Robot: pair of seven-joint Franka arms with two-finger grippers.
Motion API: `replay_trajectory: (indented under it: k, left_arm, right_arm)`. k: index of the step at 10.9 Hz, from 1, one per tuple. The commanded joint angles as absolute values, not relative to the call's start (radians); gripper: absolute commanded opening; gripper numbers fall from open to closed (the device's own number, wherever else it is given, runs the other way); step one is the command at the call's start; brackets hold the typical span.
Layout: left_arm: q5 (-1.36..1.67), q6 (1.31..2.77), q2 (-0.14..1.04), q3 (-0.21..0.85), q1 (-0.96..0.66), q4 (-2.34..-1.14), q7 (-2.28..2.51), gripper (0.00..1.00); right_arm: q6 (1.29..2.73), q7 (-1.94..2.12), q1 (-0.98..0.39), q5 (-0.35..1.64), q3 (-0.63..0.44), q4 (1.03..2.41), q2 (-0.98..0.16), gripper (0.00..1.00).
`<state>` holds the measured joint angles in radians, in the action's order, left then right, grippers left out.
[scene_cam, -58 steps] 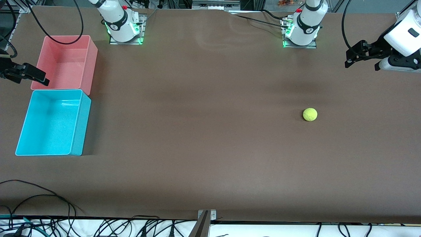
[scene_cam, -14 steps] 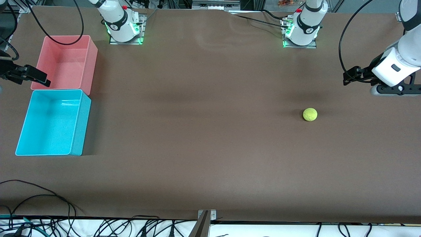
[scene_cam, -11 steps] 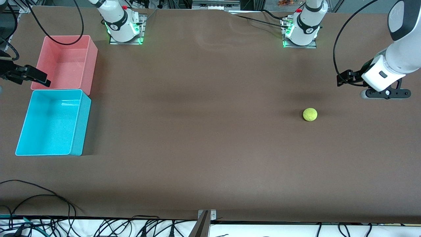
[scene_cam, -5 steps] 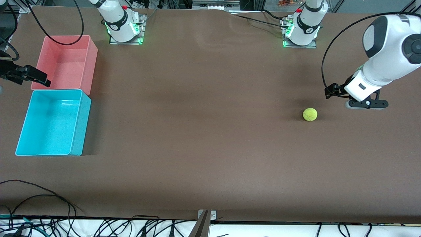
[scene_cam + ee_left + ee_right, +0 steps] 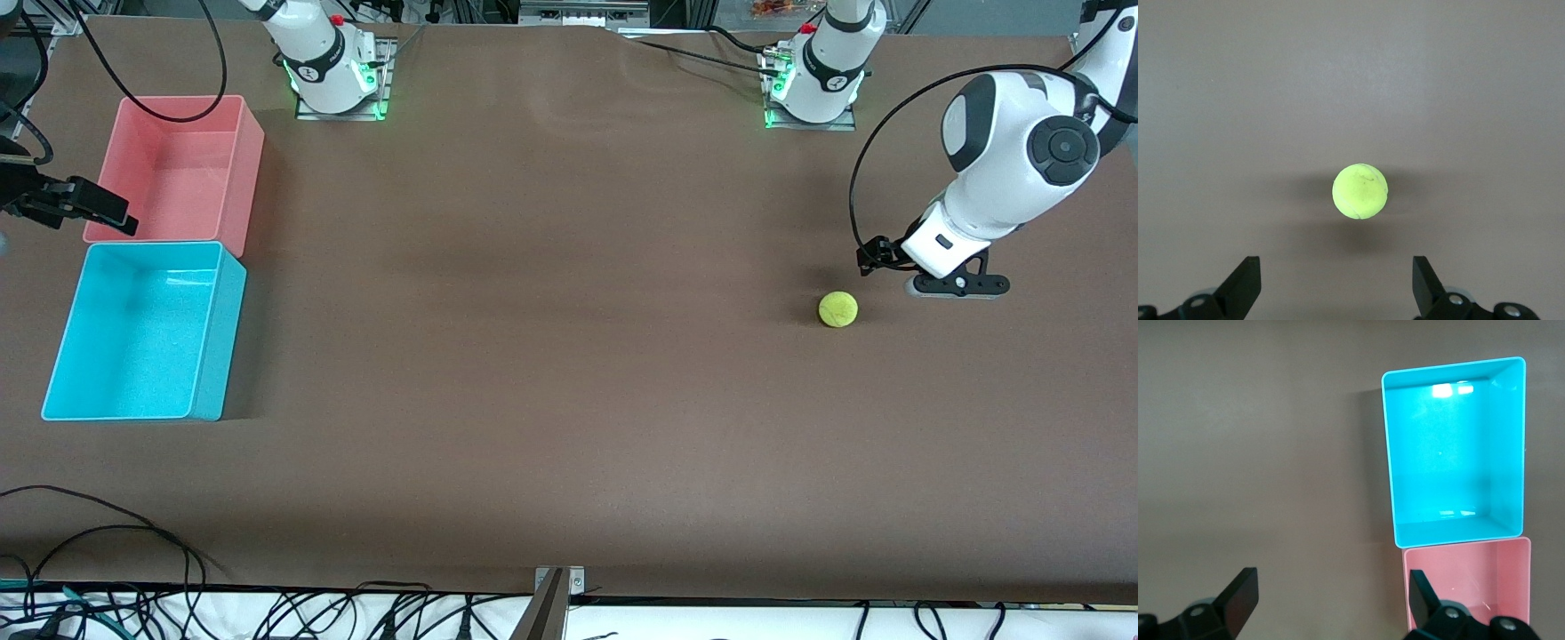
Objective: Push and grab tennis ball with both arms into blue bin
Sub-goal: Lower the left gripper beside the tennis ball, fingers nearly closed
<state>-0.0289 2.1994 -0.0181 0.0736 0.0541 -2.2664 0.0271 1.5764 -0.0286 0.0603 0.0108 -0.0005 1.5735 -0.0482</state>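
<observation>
front: high, facing bases | wrists: looking down at table

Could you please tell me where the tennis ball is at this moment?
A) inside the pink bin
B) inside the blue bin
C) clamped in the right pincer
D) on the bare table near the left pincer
D: the tennis ball rests on the table beside the open left pincer, not touching it.
</observation>
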Motion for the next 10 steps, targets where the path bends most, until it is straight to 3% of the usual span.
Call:
replay_trajectory:
  k: [1,2,5,10]
  left_arm:
    - [-0.054,2.256,0.014,0.083,0.072,-2.304,0.020,1.00]
    - [-0.055,2.272,0.026,0.083,0.074,-2.306,0.015,0.93]
    - [-0.055,2.367,0.028,0.083,0.075,-2.361,-0.189,0.53]
    - [-0.054,2.395,0.035,0.083,0.078,-2.375,-0.605,0.02]
  right_arm:
    - [1.555,-0.037,0.060,0.005,0.002,1.551,-0.060,1.00]
    - [1.554,-0.037,0.060,0.005,0.002,1.549,-0.060,1.00]
    - [1.554,-0.037,0.060,0.005,0.002,1.549,-0.061,1.00]
    - [1.554,-0.038,0.058,0.005,0.002,1.551,-0.063,1.00]
